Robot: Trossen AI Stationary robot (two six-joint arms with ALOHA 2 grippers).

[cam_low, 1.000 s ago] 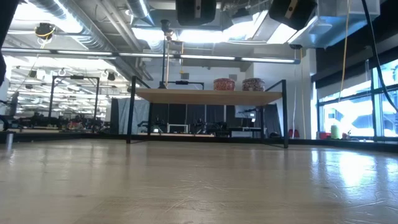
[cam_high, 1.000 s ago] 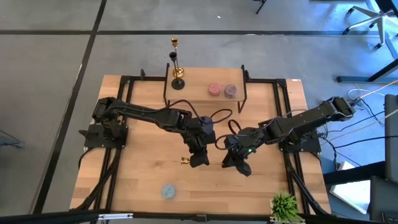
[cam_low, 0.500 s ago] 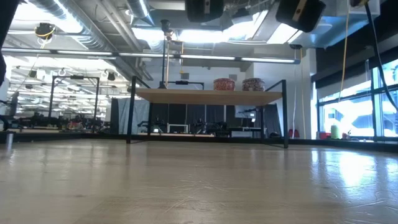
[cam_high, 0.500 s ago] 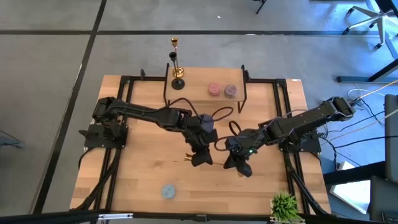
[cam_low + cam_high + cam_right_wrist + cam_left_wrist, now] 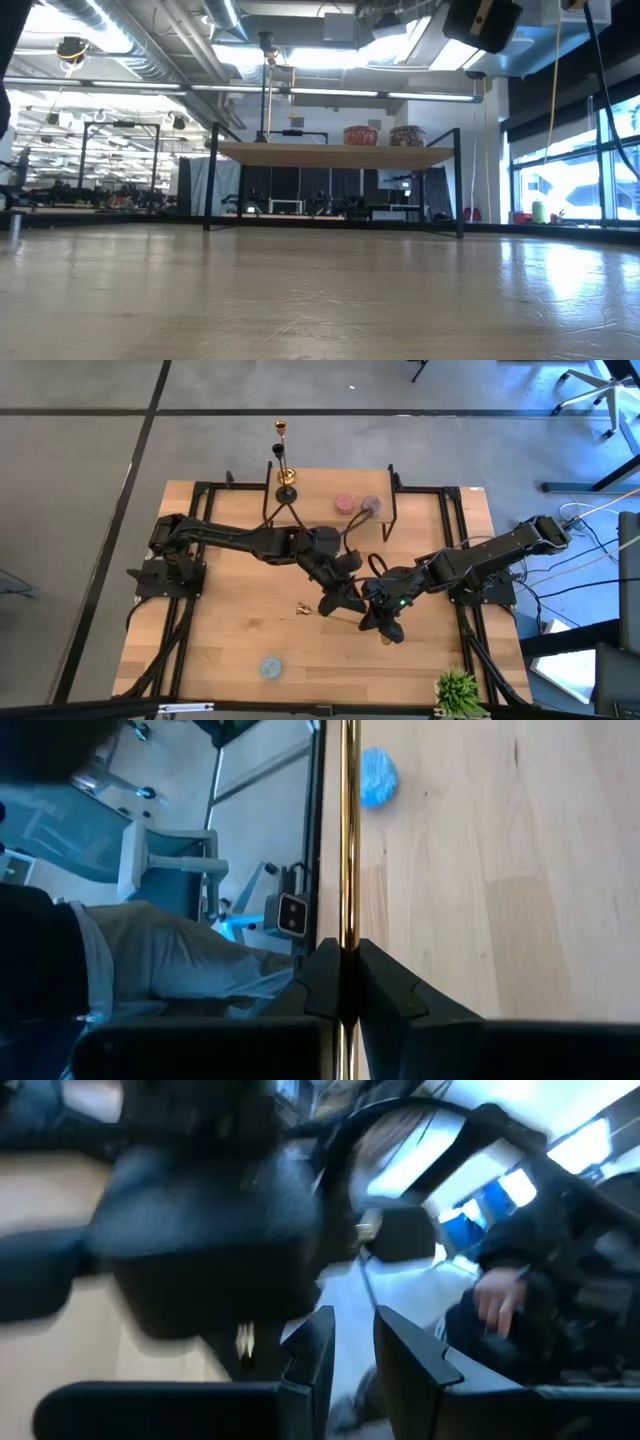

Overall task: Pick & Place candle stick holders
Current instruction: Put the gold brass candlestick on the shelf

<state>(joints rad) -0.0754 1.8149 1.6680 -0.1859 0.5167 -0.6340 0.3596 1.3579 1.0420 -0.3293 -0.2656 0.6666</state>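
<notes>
Three candle stick holders are in play, and only one matters for the coming move: the lying candle stick holder [image 5: 347,840], whose thin gold stem is pinched between the fingers of the right hand [image 5: 347,955]. Its long axis runs straight out ahead of that hand, in line with the fingers, above the worktop [image 5: 470,870] and pointing roughly towards its left side. From above, the right hand [image 5: 382,625] has the stem stretching away from it past the left hand [image 5: 338,598], with a gold end [image 5: 303,607] showing just beyond. The left hand is therefore close beside the stem. In its own wrist view its fingers [image 5: 310,1365] stand slightly apart and nothing gold shows between them, so it looks released. The two standing candle stick holders are upright on the shelf [image 5: 320,495], well beyond both hands. I judge the stem must be swung upright before it goes there.
</notes>
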